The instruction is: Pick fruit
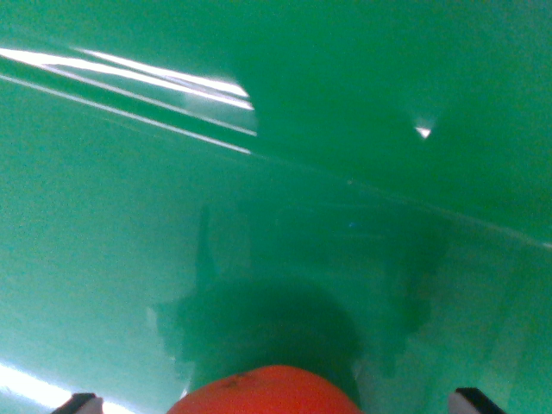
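Observation:
An orange-red round fruit (263, 390) shows at the bottom middle of the wrist view, with only its top in frame. It rests on a shiny green surface (103, 259) and casts a dark shadow just beyond it. My gripper (280, 404) is open. Its two dark fingertips (82, 402) peek in at the bottom left and bottom right corners, well wider apart than the fruit. The fruit lies between them, with green showing on both sides. The rest of the fingers and the fruit's lower part are out of frame.
The green surface fills the whole view. A crease or rim line (388, 191) runs from upper left down to the right, with a sloped green wall beyond it. Bright light glare (172, 79) streaks the upper left.

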